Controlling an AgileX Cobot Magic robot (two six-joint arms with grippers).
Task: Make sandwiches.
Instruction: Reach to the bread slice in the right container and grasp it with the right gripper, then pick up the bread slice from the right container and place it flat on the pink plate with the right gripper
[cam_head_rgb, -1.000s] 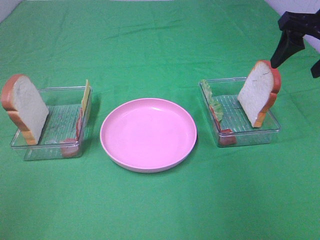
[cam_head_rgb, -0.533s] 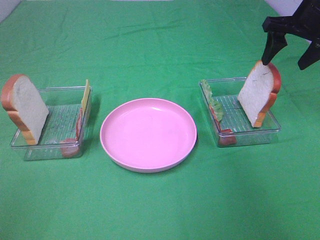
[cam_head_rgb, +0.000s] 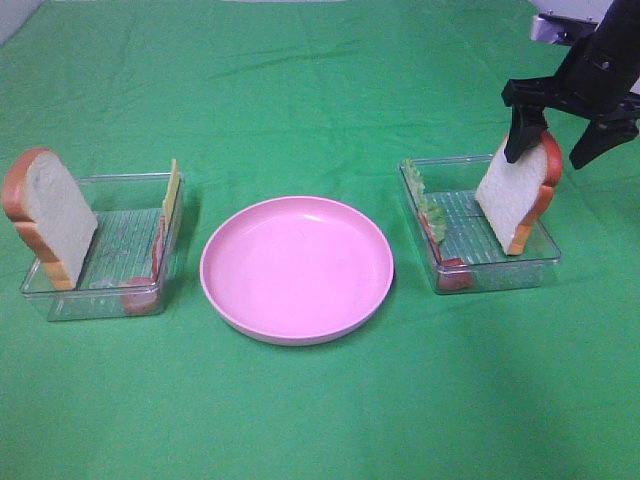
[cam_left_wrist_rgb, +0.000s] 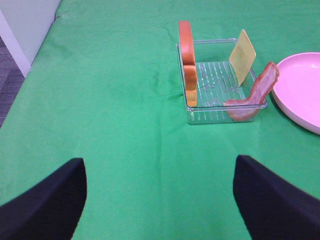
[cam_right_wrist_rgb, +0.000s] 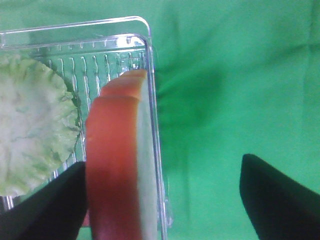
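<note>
Exterior high view: over the last second the right gripper (cam_head_rgb: 556, 140) has swung down from the far corner and now sits over the right tray (cam_head_rgb: 500, 272).
Right gripper: jaws spread wide, one finger either side of the top of the bread slice (cam_head_rgb: 515, 190). Nothing held yet.
Right wrist view: the bread slice (cam_right_wrist_rgb: 117, 165) stands between the fingers, with the lettuce (cam_right_wrist_rgb: 30, 130) just beside it.
Bread slice: hasn't budged; on edge, leaning at the tray's outer end.
Left gripper (cam_left_wrist_rgb: 160, 200): wide too and empty, well back from the left tray (cam_left_wrist_rgb: 220, 117), which holds the other bread slice (cam_left_wrist_rgb: 187, 60), cheese slice (cam_left_wrist_rgb: 242, 55) and meat strip (cam_left_wrist_rgb: 255, 92).
Plate (cam_head_rgb: 295, 265): bare, so no sandwich is begun.
Meaning: the first grab looks lined up, and a squeeze on the bread should come next.
</note>
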